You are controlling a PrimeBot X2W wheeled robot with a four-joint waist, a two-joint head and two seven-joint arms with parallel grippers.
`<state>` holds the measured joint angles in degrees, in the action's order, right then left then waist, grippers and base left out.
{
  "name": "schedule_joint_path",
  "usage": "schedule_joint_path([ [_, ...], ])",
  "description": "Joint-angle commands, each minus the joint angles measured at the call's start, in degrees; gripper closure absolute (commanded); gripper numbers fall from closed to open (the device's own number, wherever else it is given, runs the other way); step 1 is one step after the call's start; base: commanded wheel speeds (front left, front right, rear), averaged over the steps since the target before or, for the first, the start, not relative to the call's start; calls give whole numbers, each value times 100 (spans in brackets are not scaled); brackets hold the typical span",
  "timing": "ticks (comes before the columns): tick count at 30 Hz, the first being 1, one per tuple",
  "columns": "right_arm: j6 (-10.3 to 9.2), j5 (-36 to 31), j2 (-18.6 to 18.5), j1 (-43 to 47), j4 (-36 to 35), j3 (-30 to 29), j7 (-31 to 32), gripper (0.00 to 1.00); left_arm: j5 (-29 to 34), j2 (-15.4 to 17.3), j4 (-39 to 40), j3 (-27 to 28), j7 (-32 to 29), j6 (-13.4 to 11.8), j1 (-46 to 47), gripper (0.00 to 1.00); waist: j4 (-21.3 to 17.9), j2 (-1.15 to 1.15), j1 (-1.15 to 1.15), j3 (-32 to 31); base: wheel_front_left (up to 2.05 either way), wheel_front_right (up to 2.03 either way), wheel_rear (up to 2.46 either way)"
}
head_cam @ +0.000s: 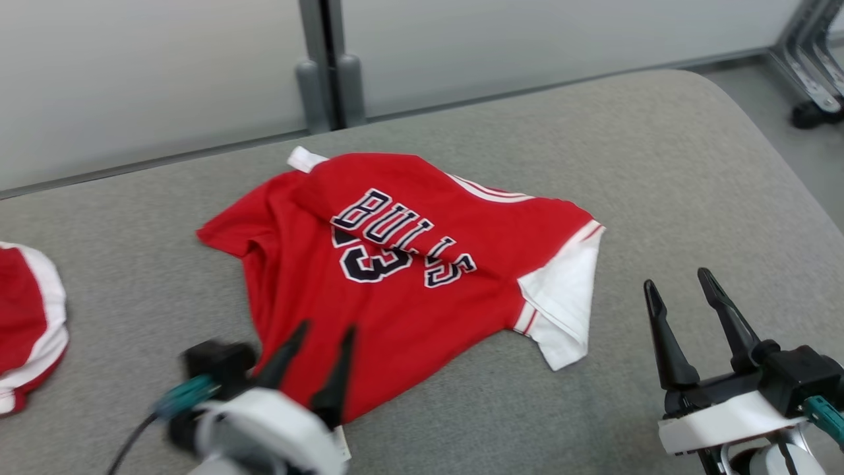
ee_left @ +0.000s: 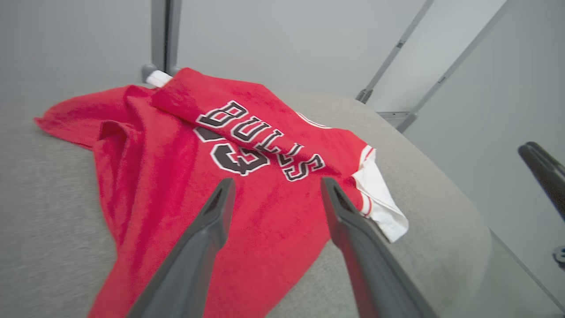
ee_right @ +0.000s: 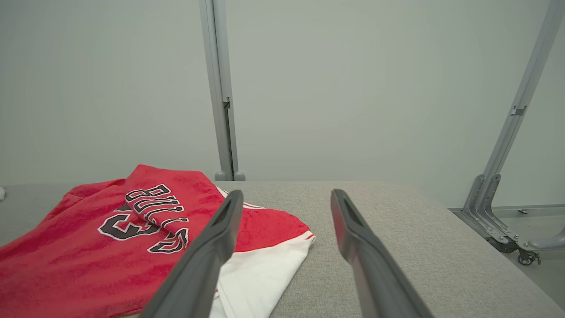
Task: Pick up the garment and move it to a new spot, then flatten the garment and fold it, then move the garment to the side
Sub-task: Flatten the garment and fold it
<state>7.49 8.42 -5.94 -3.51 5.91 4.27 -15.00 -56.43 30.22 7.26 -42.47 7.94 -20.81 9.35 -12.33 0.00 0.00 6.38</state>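
Red shirt (head_cam: 409, 310) laid rumpled on grey counter (head_cam: 659, 165), left claw (head_cam: 328, 326) spread apart over its near edge, right claw (head_cam: 677, 277) spread apart nearby

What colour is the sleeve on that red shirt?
White, edged with thin red stripes; the sleeve shows best in the head view.

Big grey fabric-covered table with rounded corners (head_cam: 659, 165), pale matte wall panels (head_cam: 132, 79) right behind it, grey metal post (head_cam: 324, 59) splitting them. Off the table's right corner: grey floor (head_cam: 765, 112), angled metal frame legs (head_cam: 816, 72), soft even light
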Motion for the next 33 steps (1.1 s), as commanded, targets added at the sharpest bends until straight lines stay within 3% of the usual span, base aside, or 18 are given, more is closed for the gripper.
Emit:
schedule_joint_path([
  [1, 1, -10, 15, -112, -48, 3, -28, 0, 98, -285, -100, -268, -248, 175, 447, 0, -342, 0, 0, 279, 0, 0, 0],
  [7, 1, 61, 141, -351, -100, -31, -28, 0, 374, -1248, -1344, -984, -1047, 687, 1874, 0, -1013, 0, 0, 736, 0, 0, 0],
  [12, 1, 128, 243, -400, -91, -20, -28, 0, 442, -1767, -2587, -1183, -1305, 1024, 2593, 0, -1573, 0, 0, 1022, 0, 0, 0],
  [20, 1, 230, 295, -258, -47, -109, -28, 0, 422, -1985, -3978, -1176, -1200, 1260, 2929, 0, -1973, 0, 0, 1082, 0, 0, 0],
  [28, 1, 319, 296, -261, -51, -86, -28, 0, 369, -2128, -4461, -1172, -1042, 1477, 3021, 0, -1977, 0, 0, 969, 0, 0, 0],
  [29, 1, 317, 294, -270, -48, -77, -28, 0, 362, -2162, -4481, -1180, -1019, 1529, 3037, 53, -1975, 0, 0, 955, 0, 0, 0],
  [30, 1, 315, 294, -276, -48, -70, -28, 0, 358, -2193, -4507, -1189, -998, 1558, 3047, 71, -1974, 0, 0, 946, 0, 0, 0],
  [31, 1, 315, 295, -283, -49, -59, -28, 0, 351, -2221, -4549, -1207, -998, 1588, 3042, 100, -1973, 0, 0, 938, 0, 0, 0],
  [33, 1, 317, 295, -289, -58, -51, -28, 0, 370, -2281, -4628, -1255, -981, 1643, 3065, 100, -1974, 0, 0, 929, 0, 0, 0],
])
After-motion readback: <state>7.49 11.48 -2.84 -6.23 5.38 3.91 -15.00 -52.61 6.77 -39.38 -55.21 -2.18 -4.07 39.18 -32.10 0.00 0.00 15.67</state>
